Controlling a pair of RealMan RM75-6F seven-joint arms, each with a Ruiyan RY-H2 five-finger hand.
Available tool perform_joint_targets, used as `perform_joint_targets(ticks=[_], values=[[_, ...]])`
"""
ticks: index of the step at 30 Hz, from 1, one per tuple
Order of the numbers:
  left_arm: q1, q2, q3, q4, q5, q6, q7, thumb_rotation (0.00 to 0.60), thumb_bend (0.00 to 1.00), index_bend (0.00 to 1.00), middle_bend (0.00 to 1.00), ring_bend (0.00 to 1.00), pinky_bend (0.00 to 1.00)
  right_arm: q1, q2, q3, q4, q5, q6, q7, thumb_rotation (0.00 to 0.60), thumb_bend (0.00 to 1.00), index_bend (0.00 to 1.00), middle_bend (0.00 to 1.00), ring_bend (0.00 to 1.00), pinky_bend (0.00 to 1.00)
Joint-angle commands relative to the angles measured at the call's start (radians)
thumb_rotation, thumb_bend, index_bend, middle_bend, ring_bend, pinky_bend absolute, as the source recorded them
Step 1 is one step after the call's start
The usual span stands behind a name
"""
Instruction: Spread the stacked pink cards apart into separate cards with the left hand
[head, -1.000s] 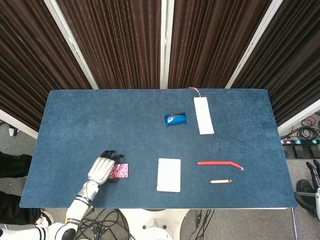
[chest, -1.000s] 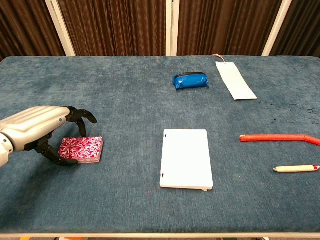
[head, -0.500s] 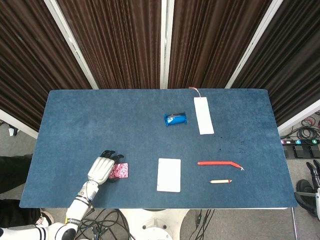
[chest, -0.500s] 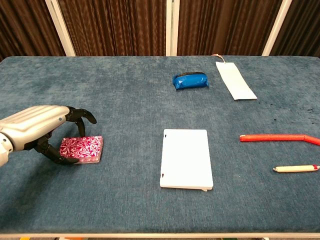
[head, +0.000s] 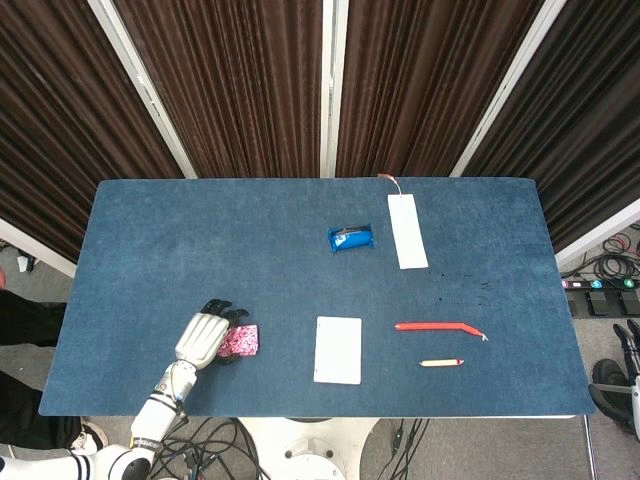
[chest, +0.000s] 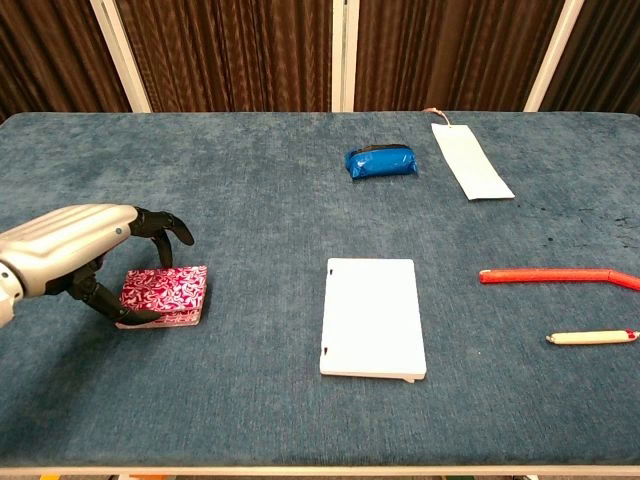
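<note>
Fingers (chest: 158, 226) of the left hand (chest: 72, 255) are arching over the stacked pink cards (chest: 166, 294), with dark tips at the stack's far and near edges; they are grasping its upper part. The stack is on the blue table (chest: 250, 190) near the front left, well apart from the white notebook (chest: 371, 316) to its right. In the chest view its upper part is appearing slightly lifted off the lower part, which is still resting on the cloth, while the cards are split into two blocks, none fanned out.

Judged from this layout, the step in hand is the first displacement of the top cards. To do it well, the hand should be gripping the uppermost cards and lifting them off, while the bottom of the stack is being kept from travelling along. Too low a grip is likely to lift the whole block as one; too loose a grip is likely to let the cards slide out of the fingertips. One steady lift should be carrying the upper part off in one piece.

The right hand is appearing at the right edge of the head view.
</note>
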Motion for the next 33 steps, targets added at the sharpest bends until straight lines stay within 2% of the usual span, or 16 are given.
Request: perform_joint_targets(ticks=[1, 9, 15, 23, 33], values=[[0.000, 0.005, -0.001, -0.006, 0.003, 0.003, -0.003, 0.600, 0.22, 0.26, 0.44, 0.16, 0.15, 0.000, 0.001, 0.000, -0.001, 0.000, 0.000, -0.001, 0.600, 0.14, 0.00, 0.00, 0.00, 0.00], [-0.003, 0.069, -0.020, -0.050, -0.005, 0.012, -0.007, 0.600, 0.22, 0.26, 0.45, 0.16, 0.15, 0.000, 0.002, -0.001, -0.006, -0.002, 0.001, -0.005, 0.600, 0.14, 0.00, 0.00, 0.00, 0.00], [-0.019, 0.127, -0.076, -0.024, -0.042, -0.005, -0.071, 0.600, 0.22, 0.27, 0.45, 0.16, 0.15, 0.001, 0.003, -0.002, -0.015, -0.009, 0.004, -0.016, 0.600, 0.14, 0.00, 0.00, 0.00, 0.00], [-0.053, 0.123, -0.116, 0.121, -0.074, -0.063, -0.179, 0.600, 0.23, 0.27, 0.46, 0.16, 0.15, 0.000, 0.005, -0.003, -0.029, -0.009, 0.005, -0.039, 0.600, 0.14, 0.00, 0.00, 0.00, 0.00], [-0.084, 0.045, -0.116, 0.311, -0.054, -0.100, -0.298, 0.600, 0.23, 0.27, 0.46, 0.16, 0.15, -0.002, 0.006, -0.002, -0.032, 0.002, -0.001, -0.048, 0.600, 0.14, 0.00, 0.00, 0.00, 0.00]])
